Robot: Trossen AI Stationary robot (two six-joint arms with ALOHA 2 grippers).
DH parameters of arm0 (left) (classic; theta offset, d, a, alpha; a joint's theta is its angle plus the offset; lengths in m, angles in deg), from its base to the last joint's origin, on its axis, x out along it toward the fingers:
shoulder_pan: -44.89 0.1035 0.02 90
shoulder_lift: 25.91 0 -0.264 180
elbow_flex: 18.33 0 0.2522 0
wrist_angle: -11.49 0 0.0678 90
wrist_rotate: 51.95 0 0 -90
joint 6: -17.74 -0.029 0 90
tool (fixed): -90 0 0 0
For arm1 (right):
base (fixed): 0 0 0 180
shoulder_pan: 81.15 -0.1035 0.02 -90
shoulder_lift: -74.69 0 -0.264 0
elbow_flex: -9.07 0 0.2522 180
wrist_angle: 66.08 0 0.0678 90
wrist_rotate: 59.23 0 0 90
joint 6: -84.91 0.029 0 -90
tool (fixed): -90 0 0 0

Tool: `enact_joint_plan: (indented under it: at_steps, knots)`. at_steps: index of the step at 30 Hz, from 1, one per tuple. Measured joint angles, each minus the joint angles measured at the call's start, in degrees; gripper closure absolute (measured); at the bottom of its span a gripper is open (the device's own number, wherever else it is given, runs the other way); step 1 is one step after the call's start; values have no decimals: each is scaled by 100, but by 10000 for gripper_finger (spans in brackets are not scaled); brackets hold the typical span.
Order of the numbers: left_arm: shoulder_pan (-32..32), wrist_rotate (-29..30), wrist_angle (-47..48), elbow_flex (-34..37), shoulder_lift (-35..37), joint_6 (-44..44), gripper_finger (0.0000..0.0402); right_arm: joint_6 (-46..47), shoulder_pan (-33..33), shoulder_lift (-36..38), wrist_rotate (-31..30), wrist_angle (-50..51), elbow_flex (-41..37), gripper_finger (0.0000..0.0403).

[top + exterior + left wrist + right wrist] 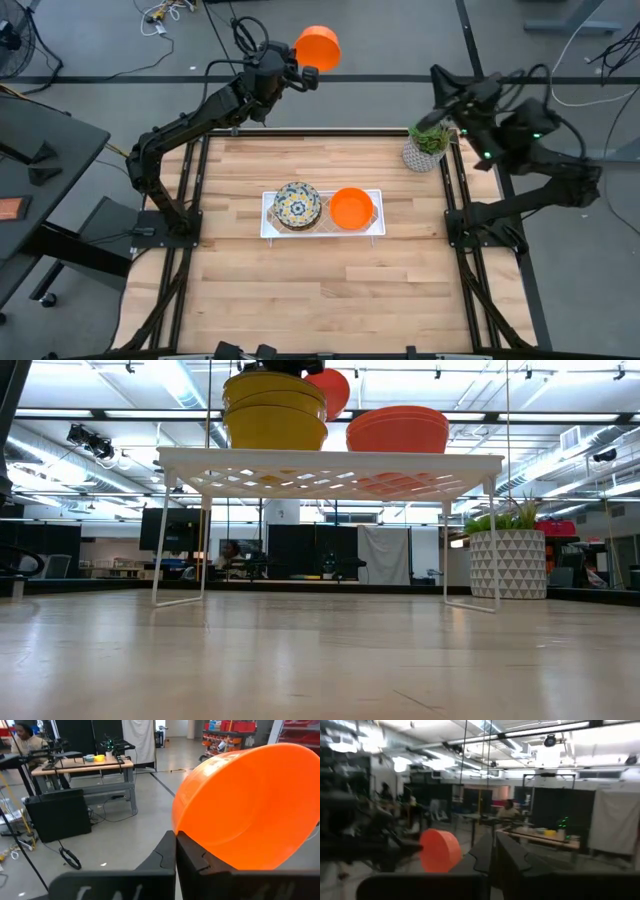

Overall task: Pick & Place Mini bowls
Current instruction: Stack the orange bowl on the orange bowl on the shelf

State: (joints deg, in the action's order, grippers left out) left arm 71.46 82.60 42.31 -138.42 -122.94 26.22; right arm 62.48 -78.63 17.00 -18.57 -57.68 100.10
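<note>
A big workshop room with a grey floor lies all around a wooden table [320, 290], which fills the middle and bottom of the high view. Next in size are the two dark arms. The left arm reaches from the left side up to the top middle of the high view, past the far edge of the table. The right arm is moving at the upper right, folded near a potted plant [428, 148] that stands at the table's far right corner. In the middle of the table stands a white rack [322, 232] with thin legs. On top of it, on the left, is a stack of flowered bowls [297, 205], and just beside it on the right is a stack of orange bowls [351, 208]. The low view shows a few bowls in each stack. The left gripper [308, 76] is pinched tight on the rim of one orange bowl [319, 48], held up in the air over the floor at the top middle of the high view, well apart from the rack. The right gripper [492, 851] has its fingers together with nothing in them. I think the job is partly done: most bowls sit on the rack, and this one bowl is not set down anywhere yet.
</note>
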Motion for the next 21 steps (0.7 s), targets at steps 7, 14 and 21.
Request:
enact_joint_plan:
  at_steps: [7,14,21]
  knots:
    - [0,47,2,0,0,-760,401,-378,280,-390,-70,14,0,376]
    - [-7,87,8,0,0,-2515,401,-358,443,-693,-79,42,0,376]
    - [-20,87,7,0,0,-4171,401,-100,527,-1060,-72,85,0,375]
